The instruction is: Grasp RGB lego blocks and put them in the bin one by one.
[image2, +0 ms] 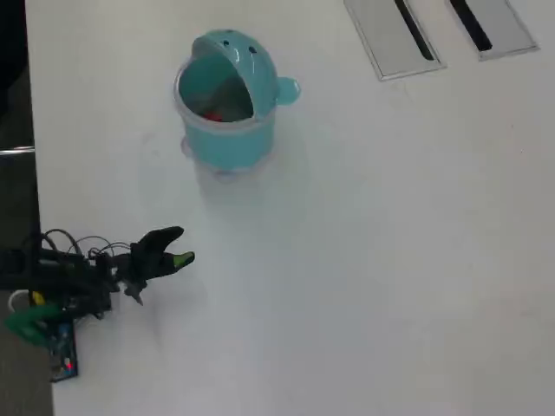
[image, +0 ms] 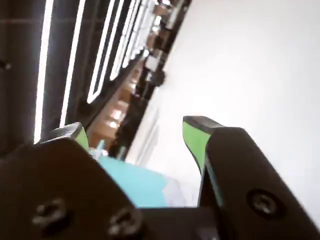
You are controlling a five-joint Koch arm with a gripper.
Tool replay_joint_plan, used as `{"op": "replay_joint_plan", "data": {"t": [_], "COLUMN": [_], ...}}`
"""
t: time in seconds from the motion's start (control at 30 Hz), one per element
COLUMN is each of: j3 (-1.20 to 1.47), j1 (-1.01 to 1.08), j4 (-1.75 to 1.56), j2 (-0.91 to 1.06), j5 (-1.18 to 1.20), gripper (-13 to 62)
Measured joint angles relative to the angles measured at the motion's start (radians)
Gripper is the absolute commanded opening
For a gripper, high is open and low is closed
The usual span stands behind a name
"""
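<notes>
The teal bin (image2: 227, 100) stands upright at the back left of the white table in the overhead view, its domed lid tipped back and its mouth open. Something red (image2: 214, 113), seemingly the red lego block, lies inside it. My gripper (image2: 178, 248) hovers near the table's left edge, well in front of the bin and apart from it. In the wrist view the gripper (image: 136, 134) is open, its green-padded fingers (image: 196, 140) spread wide with nothing between them. A patch of the teal bin (image: 137, 182) shows low between them.
Two grey recessed panels (image2: 395, 35) (image2: 486, 24) sit in the table at the back right. The arm's base and wires (image2: 61, 277) are at the left table edge (image2: 35, 173). The wrist view is tilted and blurred, with dark shelving (image: 75, 60) beyond.
</notes>
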Motion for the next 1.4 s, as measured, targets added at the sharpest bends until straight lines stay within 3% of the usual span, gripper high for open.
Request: {"op": "replay_joint_plan", "data": {"t": [0.83, 1.4], "j3": [0.000, 0.000], "j1": [-0.011, -0.023], "j4": [0.503, 0.566], "j2": [0.000, 0.000], "j5": [0.089, 0.169], "gripper": [35.5, 34.7]}}
